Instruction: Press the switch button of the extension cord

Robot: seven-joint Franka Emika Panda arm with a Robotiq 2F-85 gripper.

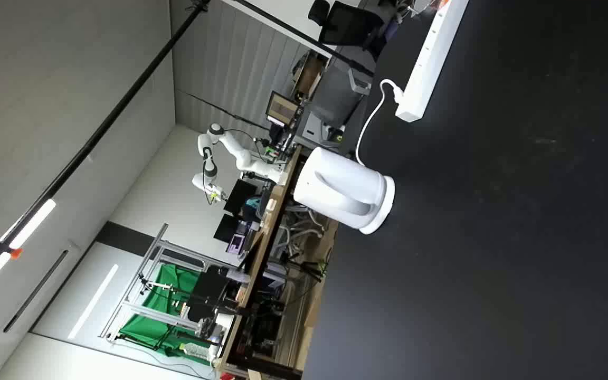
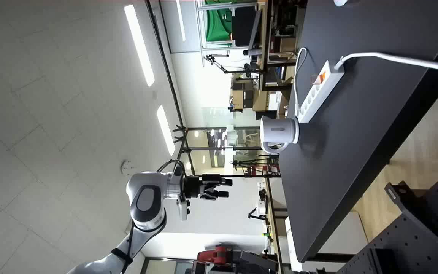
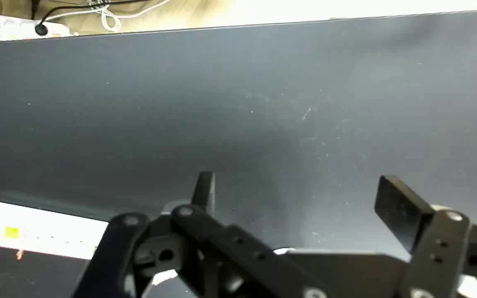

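The extension cord is a long white power strip lying on the dark table; it shows in both exterior views (image 1: 430, 63) (image 2: 322, 93) and at the lower left of the wrist view (image 3: 48, 231), partly hidden there by a finger. Its orange switch button (image 2: 320, 78) sits near one end in an exterior view; in the wrist view a yellow patch (image 3: 11, 232) shows on that end. My gripper (image 2: 225, 188) is open, empty and well apart from the table and the strip. In the wrist view its fingers (image 3: 296, 186) stand wide apart with bare table surface between them.
A white jug-like appliance (image 1: 341, 187) stands on the table beside the strip's far end, also in an exterior view (image 2: 278, 131). A white cable (image 2: 394, 59) runs over the table edge. Another white strip (image 3: 23, 28) with black plugs lies beyond the table (image 3: 222, 82).
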